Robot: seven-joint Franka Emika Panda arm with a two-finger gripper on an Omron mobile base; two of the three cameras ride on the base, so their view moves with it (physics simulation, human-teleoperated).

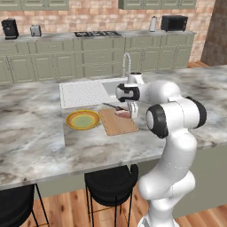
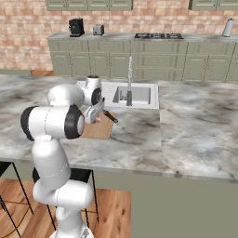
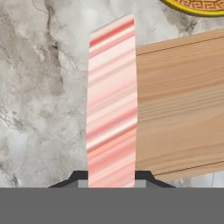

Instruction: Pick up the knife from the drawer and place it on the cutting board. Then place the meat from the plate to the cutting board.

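- Marble-patterned counter (image 1: 35,133), left base view: the plate (image 1: 83,119) lies at centre, and the cutting board (image 1: 118,122) sits just beside it at 3 o'clock.
- The knife (image 1: 111,106) lies at the board's far edge, at 11 o'clock of the gripper (image 1: 131,113).
- The gripper hangs over the far right part of the board, clenched on the meat (image 1: 123,114), whose pink end shows at its 9 o'clock.
- The gripper covers the board's far right corner. A ribbed draining area (image 1: 82,93) and a sink faucet (image 1: 127,64) stand beyond the board at 12 o'clock. Two black stools (image 1: 111,184) stand below the counter edge at 6 o'clock.
- Right base view: the arm's elbow hides the left part of the cutting board (image 2: 100,128). The knife (image 2: 110,116) lies at the board's far right corner. The gripper (image 2: 94,114) is at 9 o'clock of the knife, with the meat (image 2: 97,120) just visible under it.
- Hand view: the meat (image 3: 112,105) runs upright from the fingertips (image 3: 142,176), which pinch its lower end. The cutting board (image 3: 183,105) lies behind it at 3 o'clock, the plate (image 3: 192,6) rim at 1 o'clock, bare counter (image 3: 39,96) at 9 o'clock.
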